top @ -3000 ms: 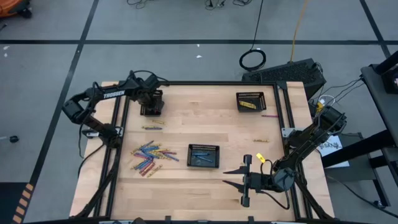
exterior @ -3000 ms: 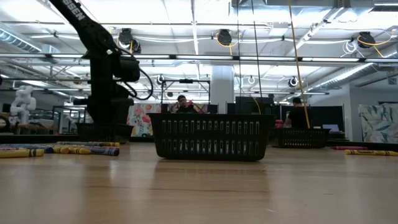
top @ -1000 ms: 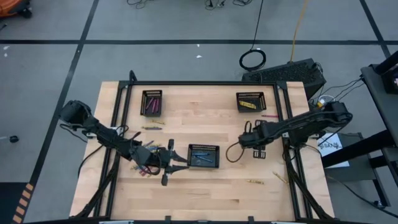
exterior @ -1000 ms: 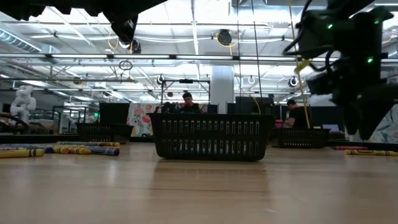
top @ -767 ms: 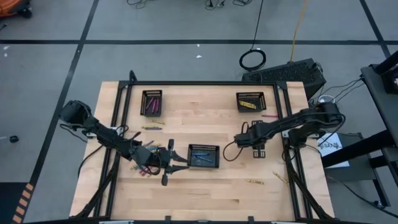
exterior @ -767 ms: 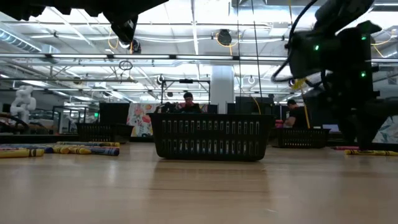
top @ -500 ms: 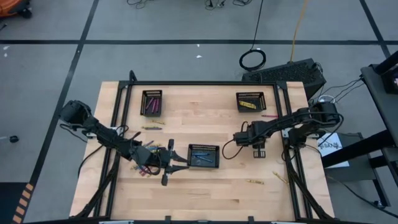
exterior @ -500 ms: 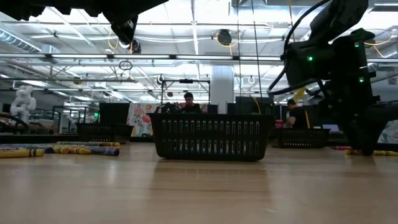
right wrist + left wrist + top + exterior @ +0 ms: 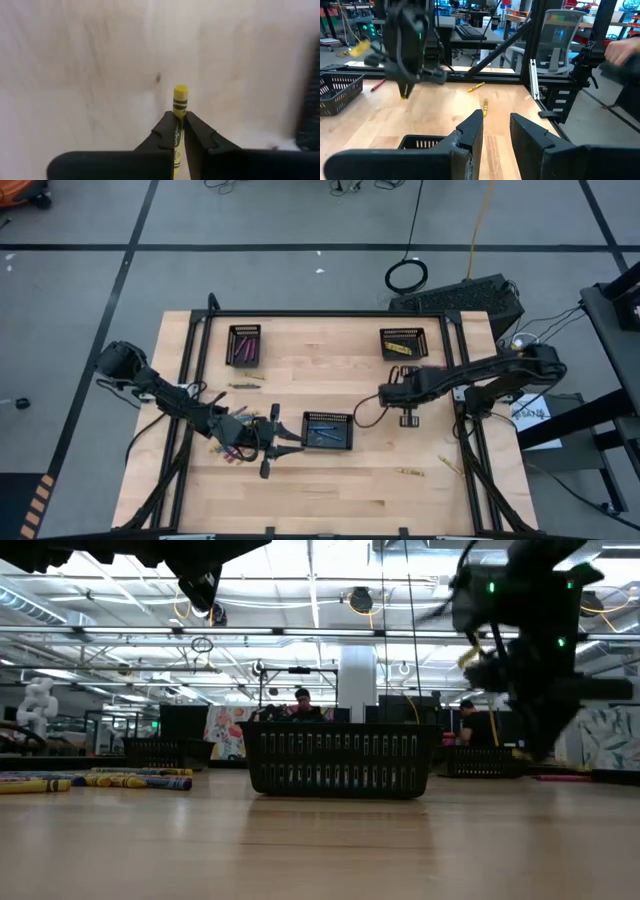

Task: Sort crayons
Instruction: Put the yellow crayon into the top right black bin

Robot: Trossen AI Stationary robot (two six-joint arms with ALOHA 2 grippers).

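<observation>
R gripper (image 9: pixel 179 131) pinching yellow crayon (image 9: pixel 180 100), mid-table (image 9: pixel 350 480)

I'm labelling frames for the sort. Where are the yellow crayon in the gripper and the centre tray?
yellow crayon (image 9: pixel 180 97): right wrist view, its free end.
centre tray (image 9: pixel 327 418): high view, its far rim.

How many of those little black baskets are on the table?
3: one far-left basket holding pink crayons, one far-right basket with a yellow crayon, and one middle basket toward the front, beside the left gripper.
</observation>
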